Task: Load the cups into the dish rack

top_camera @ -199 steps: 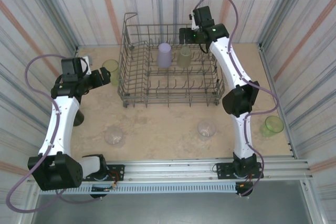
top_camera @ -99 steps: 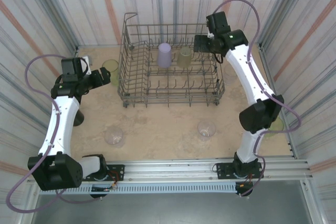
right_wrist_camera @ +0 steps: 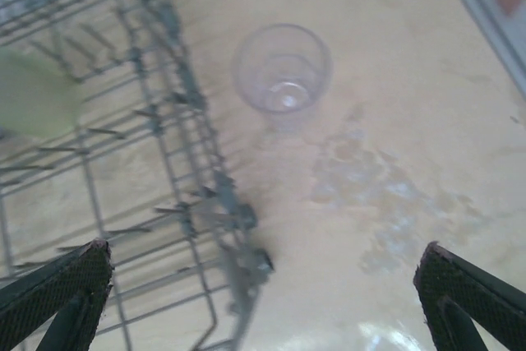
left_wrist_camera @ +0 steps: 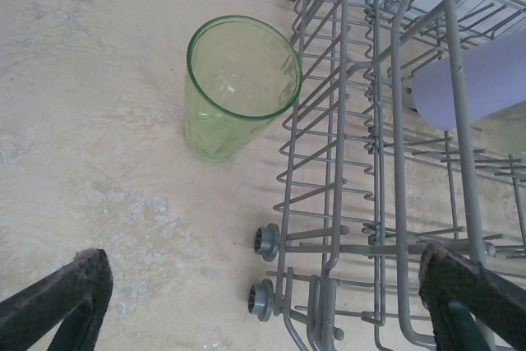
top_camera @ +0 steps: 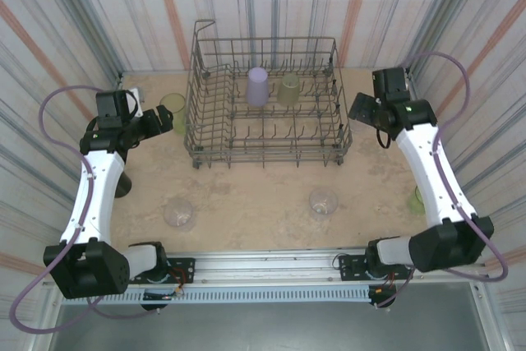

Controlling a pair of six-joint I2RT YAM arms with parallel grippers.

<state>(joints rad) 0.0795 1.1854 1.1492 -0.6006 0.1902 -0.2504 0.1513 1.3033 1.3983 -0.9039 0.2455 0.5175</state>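
at opposite ends of the dish rack point(top_camera: 265, 134), two bent arms hold left gripper point(top_camera: 162, 121) and right gripper point(top_camera: 362, 107) spread wide; inside stand two, lavender cup point(top_camera: 257, 85) and pale green cup point(top_camera: 288, 88); outside, one green cup point(top_camera: 173, 109) by its left end, two clear cups point(top_camera: 179, 213) point(top_camera: 323, 201) in front.

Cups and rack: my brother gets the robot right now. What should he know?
Left hand: open, empty, next to the translucent yellow-green plastic cup standing left of the grey wire dish rack.
Right hand: open, empty, right of the rack.
Done: the opaque lavender cup and a second yellow-green cup are in the rack.
Left: the cup by the left hand, a clear plastic cup and another clear cup in front of the rack, and a third yellow-green cup partly hidden behind the right arm.
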